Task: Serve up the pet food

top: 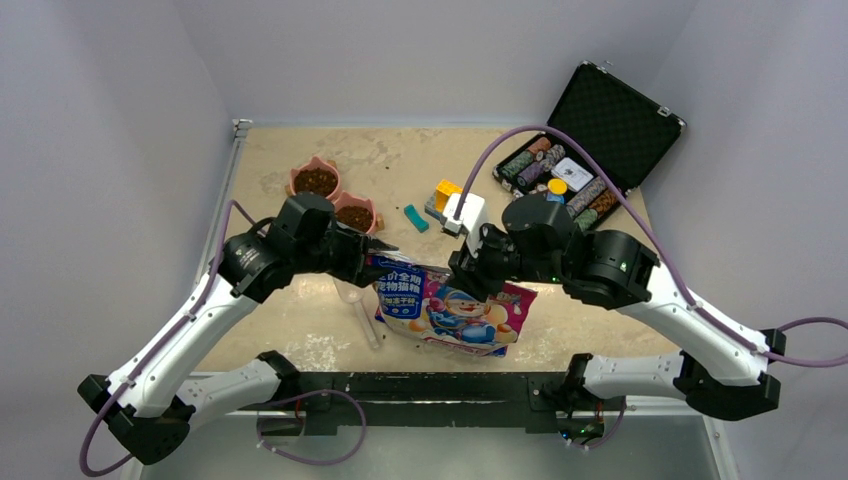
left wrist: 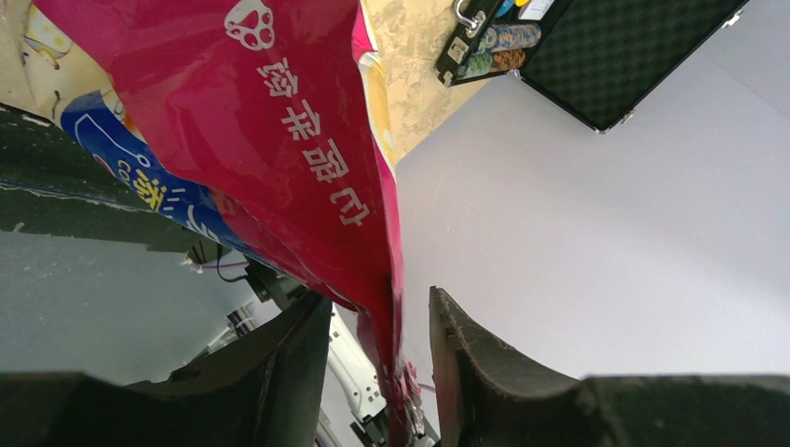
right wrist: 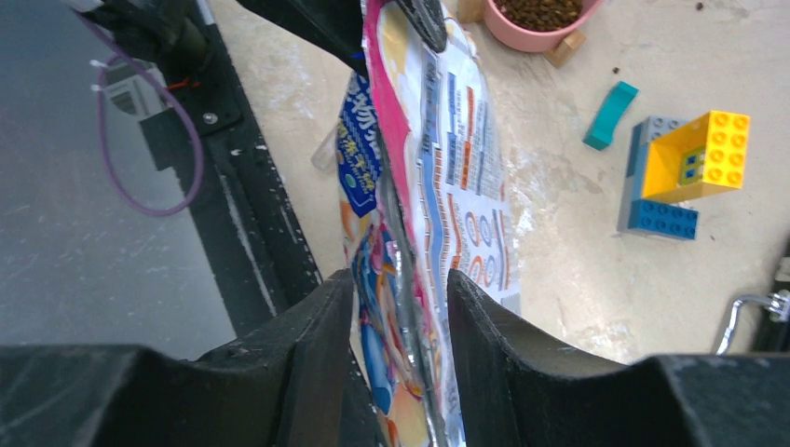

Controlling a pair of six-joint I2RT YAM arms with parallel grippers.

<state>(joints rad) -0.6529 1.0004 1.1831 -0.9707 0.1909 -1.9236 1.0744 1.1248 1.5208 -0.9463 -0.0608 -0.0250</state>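
From the right wrist I see my right claw (right wrist: pixel 401 279) part open around the pet food bag's top edge. The left wrist shows my left claw (left wrist: pixel 382 303) apart, straddling its pink edge.

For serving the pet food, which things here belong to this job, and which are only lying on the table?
Belong to the job:
- pet food bag
- far pink bowl, holding kibble
- near pink bowl, also holding kibble

Only lying about:
- poker chip case
- toy bricks
- teal piece
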